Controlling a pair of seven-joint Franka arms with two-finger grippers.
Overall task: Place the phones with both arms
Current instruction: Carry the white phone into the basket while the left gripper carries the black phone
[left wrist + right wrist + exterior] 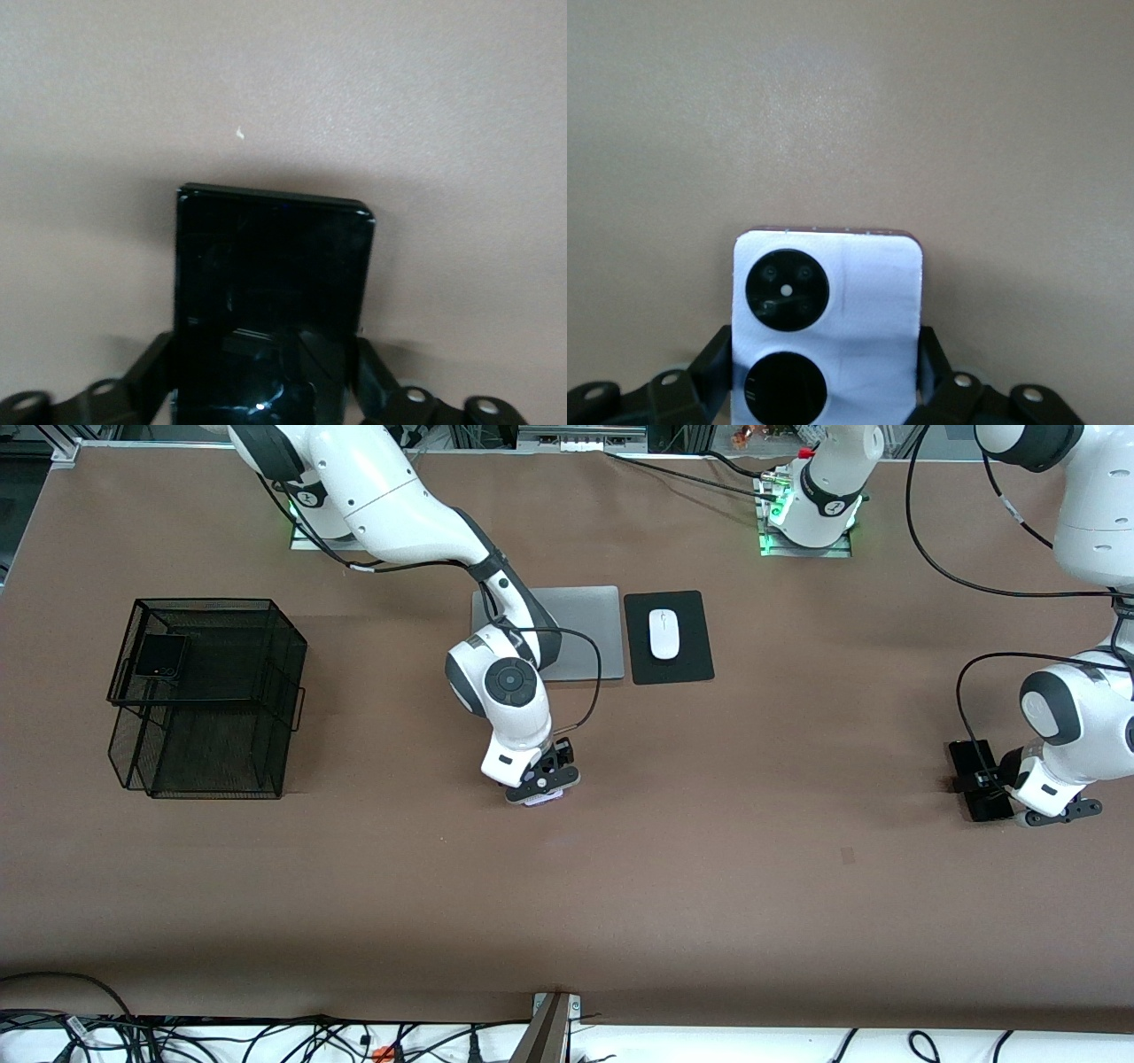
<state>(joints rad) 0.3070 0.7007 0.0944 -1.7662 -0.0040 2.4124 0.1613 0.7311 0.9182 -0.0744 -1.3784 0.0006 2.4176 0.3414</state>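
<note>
Both hands clamped edge-on: right hand (824,390) on the lilac phone (828,328) mid-counter (709,868), left hand (266,390) on the long black phone (270,301) at the left arm's end. Thin slick edges could slip or pivot on lift. Small black phone (161,657) already sits on the mesh rack (208,695); a careless drop-off could knock it.

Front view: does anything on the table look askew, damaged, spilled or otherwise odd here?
Nothing stands out. The small black folded phone lies on the black wire-mesh rack's top tier. The right gripper clamps the lilac squarish phone, and the left gripper clamps the long black slab phone, both down at the brown table.
</note>
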